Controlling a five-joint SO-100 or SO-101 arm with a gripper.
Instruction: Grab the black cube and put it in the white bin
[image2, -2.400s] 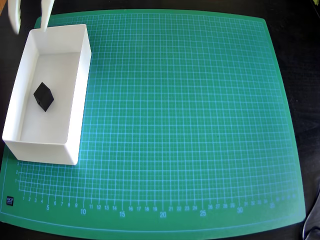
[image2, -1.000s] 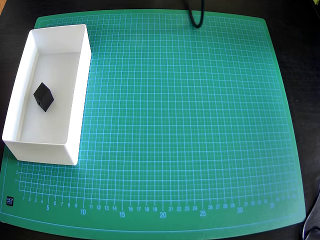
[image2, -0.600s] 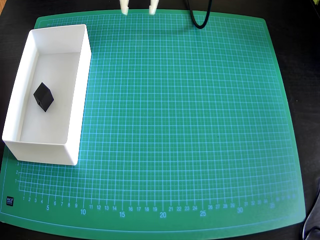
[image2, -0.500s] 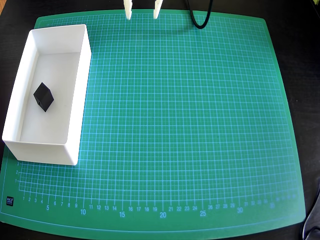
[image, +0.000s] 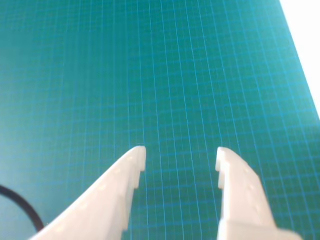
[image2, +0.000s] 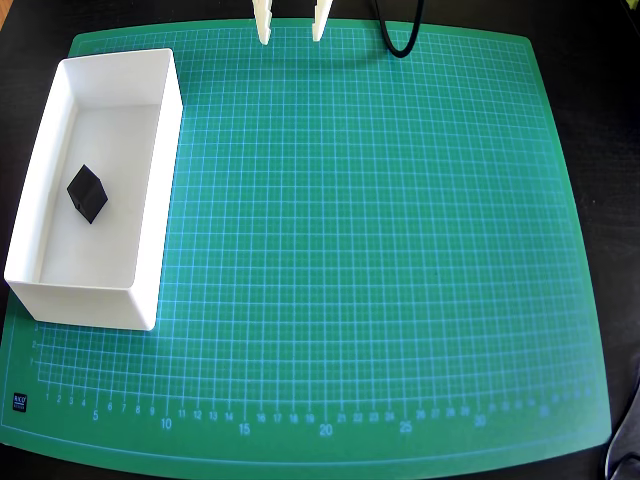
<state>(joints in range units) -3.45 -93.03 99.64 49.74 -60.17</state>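
Arm cut off at overhead top edge; cable (image2: 392, 35) too.

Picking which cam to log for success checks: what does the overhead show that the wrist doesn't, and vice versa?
Overhead only: the whole white bin at the mat's left side, with the black cube lying on its floor, plus the mat's full outline and ruler numbers.

Wrist only: a close look between the jaws, nothing held there.

Both: the green cutting mat, the open gripper, and a black cable near it.
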